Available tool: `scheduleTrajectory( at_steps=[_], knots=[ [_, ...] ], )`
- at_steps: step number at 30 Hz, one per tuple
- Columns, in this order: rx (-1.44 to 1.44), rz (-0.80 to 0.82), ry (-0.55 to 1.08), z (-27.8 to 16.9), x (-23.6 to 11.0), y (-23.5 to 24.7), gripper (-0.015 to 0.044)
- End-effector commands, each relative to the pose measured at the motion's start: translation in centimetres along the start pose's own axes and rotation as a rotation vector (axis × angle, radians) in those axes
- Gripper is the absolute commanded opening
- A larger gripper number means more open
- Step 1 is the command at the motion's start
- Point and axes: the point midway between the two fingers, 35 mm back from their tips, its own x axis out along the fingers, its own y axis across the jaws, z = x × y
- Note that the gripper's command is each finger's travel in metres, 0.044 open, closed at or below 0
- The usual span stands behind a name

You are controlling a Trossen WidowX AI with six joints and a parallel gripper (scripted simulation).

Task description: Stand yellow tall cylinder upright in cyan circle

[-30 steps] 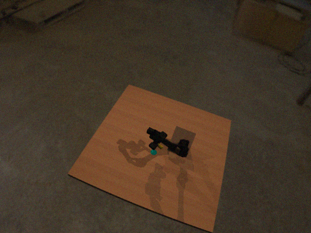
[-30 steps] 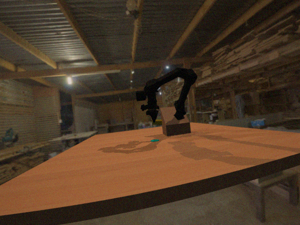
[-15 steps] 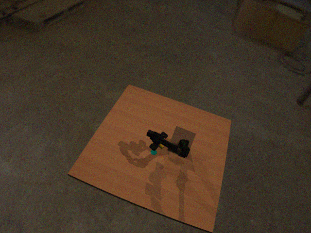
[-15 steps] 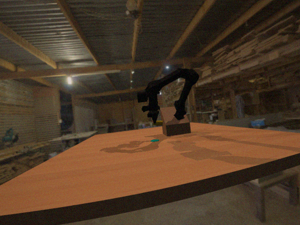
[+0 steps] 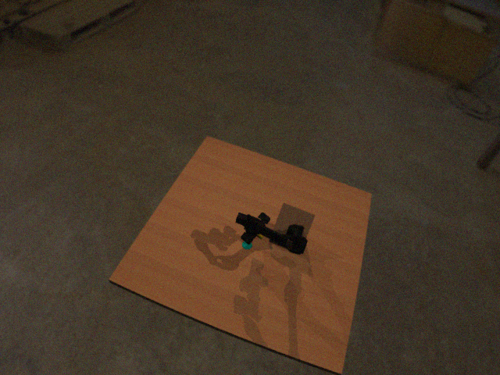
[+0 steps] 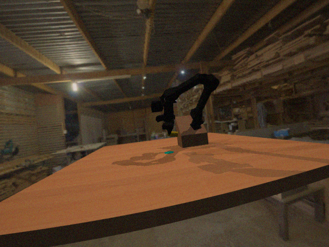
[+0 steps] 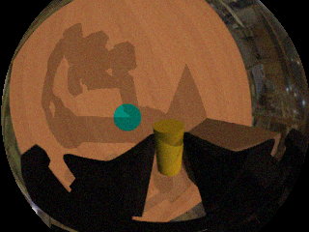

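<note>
My gripper [image 7: 169,158] [image 6: 168,130] [image 5: 252,237] is shut on the yellow tall cylinder [image 7: 169,147] [image 6: 174,133] and holds it above the wooden table [image 5: 194,194] [image 6: 106,180]. In the wrist view the cylinder sticks out from between the two dark fingers, its round end facing toward the camera. The cyan circle [image 7: 127,118] [image 6: 168,152] [image 5: 246,245] lies flat on the table, just left of the cylinder's end in the wrist view and below the gripper in the top and exterior views. The cylinder is clear of the table and apart from the circle.
The arm's brown base block [image 6: 192,135] [image 7: 232,134] stands right behind the gripper and the circle. The arm's dark shadows fall across the table [image 7: 91,84]. The table's edges are far from the circle on all sides.
</note>
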Motion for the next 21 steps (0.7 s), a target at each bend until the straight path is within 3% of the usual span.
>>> scheduleTrajectory(
  at_steps=[1,21],
  knots=[
    [0.000,-0.024,-0.017,-0.18,0.24,-0.19,0.0105],
    [-0.006,-0.115,-0.106,-0.27,0.92,-0.56,0.0105]
  ],
)
